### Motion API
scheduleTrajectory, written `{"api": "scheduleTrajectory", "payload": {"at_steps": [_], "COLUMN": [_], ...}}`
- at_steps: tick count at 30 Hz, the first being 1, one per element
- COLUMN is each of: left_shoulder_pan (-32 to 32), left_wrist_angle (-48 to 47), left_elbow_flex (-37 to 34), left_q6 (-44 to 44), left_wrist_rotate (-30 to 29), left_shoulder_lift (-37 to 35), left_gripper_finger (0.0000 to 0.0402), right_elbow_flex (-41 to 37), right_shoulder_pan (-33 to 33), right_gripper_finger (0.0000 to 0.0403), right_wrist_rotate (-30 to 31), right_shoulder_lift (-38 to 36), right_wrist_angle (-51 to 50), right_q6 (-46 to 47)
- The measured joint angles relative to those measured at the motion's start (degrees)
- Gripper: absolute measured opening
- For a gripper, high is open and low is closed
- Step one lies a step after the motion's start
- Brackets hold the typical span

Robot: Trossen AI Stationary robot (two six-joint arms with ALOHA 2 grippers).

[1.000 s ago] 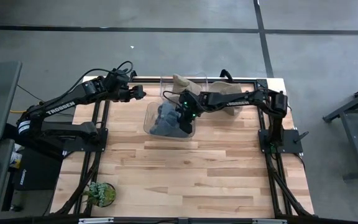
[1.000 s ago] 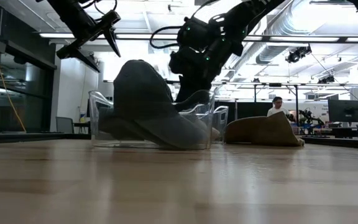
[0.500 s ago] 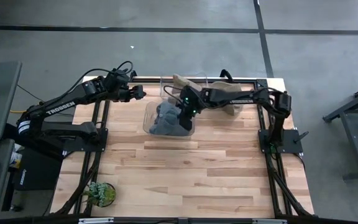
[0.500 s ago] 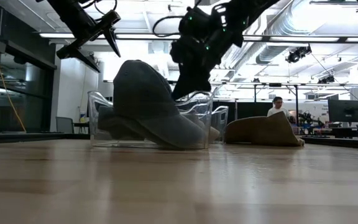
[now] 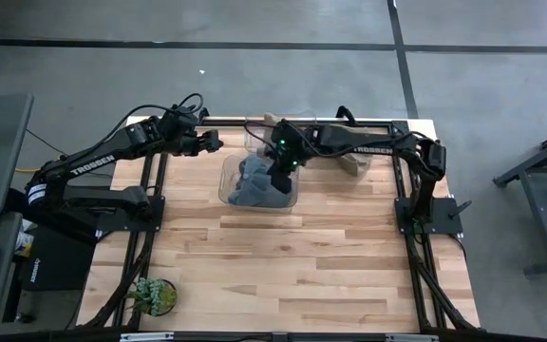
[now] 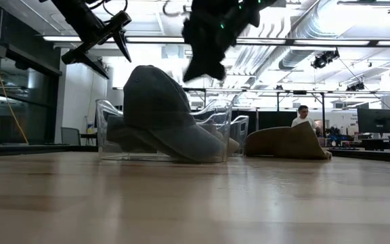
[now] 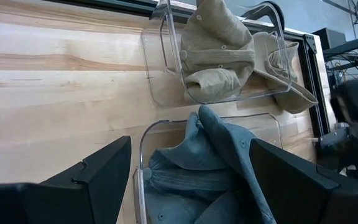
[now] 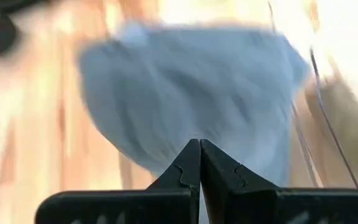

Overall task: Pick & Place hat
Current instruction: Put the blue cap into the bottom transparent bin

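— What are you seeing on the left side?

— Your left gripper (image 5: pixel 212 142) is hanging above the table's (image 5: pixel 283 266) back edge, its fingers spread wide apart and holding nothing.

— And the hat?

— The grey-blue hat (image 5: pixel 259 182) is lying inside the clear bin (image 5: pixel 226 171) near the table's middle. A tan hat (image 7: pixel 219 53) is sitting in a second clear bin (image 7: pixel 166 68) just behind it.

— The right side?

— Your right gripper (image 8: pixel 199 149) is hanging above the grey-blue hat, apart from it, with its two fingertips pressed together and nothing between them.
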Motion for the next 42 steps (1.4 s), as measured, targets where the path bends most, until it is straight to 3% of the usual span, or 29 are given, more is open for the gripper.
{"api": "scheduleTrajectory", "payload": {"at_steps": [6,17,33,42], "left_shoulder_pan": [0.0,0.0,0.01,0.0], "left_wrist_angle": [0.03,0.26,1.24,1.24], "left_elbow_flex": [0.0,0.0,0.0,0.0], "left_q6": [0.08,0.12,0.1,0.1], "left_wrist_rotate": [0.02,0.07,0.22,0.22], "left_shoulder_lift": [0.0,0.0,0.0,0.0], "left_gripper_finger": [0.0303,0.0303,0.0303,0.0303], "right_elbow_flex": [1.45,-6.28,-6.3,-3.65], "right_shoulder_pan": [2.56,2.73,2.67,2.67], "right_gripper_finger": [0.0,0.0,0.0,0.0], "right_wrist_rotate": [-0.6,0.78,-2.75,-3.91], "right_shoulder_lift": [0.13,1.34,11.6,12.44], "right_wrist_angle": [6.3,21.42,29.62,31.23], "right_q6": [0.52,5.62,11.36,12.1]}}
